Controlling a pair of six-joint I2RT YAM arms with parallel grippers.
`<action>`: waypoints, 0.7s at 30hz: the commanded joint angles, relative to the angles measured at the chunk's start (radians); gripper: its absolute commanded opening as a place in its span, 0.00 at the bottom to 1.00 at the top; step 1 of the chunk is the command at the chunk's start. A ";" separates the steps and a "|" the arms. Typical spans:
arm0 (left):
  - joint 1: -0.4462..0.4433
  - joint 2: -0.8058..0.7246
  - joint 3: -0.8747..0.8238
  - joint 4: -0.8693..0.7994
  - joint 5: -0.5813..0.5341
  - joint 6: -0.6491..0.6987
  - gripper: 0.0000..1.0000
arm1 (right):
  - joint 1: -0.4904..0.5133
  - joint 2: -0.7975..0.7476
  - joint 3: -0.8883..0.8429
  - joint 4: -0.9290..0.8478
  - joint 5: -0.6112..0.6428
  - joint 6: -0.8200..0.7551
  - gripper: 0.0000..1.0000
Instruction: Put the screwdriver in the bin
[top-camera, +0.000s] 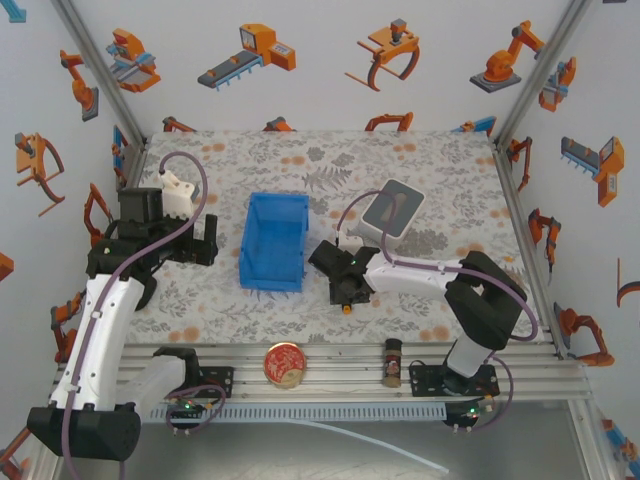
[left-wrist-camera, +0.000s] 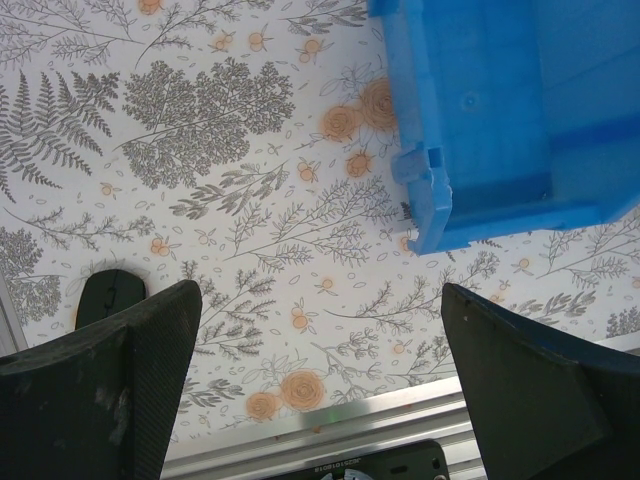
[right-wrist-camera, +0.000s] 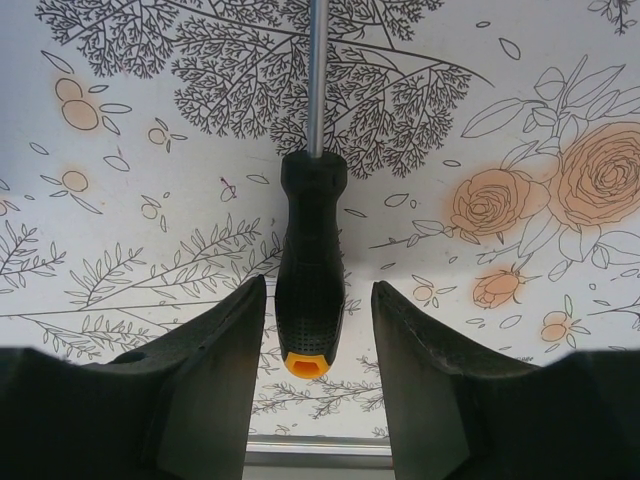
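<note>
While the screwdriver (right-wrist-camera: 311, 260) runs off-frame, right hand (right-wrist-camera: 319, 292) parted astride its handle, left hand (left-wrist-camera: 320, 300) spread, empty.

White box with grey top (top-camera: 392, 212) back right on floral cloth (top-camera: 430, 160); round red tin (top-camera: 285, 362), brown spice bottle (top-camera: 392, 362) on near rail (top-camera: 335, 372), apart.

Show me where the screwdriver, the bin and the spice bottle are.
Screwdriver (right-wrist-camera: 311, 270): right wrist view, middle of the black handle.
Bin (top-camera: 270, 277): top external view, on its near wall.
Spice bottle (top-camera: 392, 365): top external view, on its brown body.
</note>
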 joint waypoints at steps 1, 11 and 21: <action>-0.005 -0.006 -0.014 -0.011 0.016 0.019 0.97 | 0.005 0.013 -0.010 0.004 0.000 0.024 0.46; -0.004 0.000 -0.011 -0.007 0.021 0.013 0.97 | 0.005 0.039 -0.015 0.014 -0.010 0.025 0.45; -0.006 0.005 -0.022 -0.005 0.021 0.011 0.97 | 0.004 0.042 -0.022 0.024 -0.015 0.022 0.32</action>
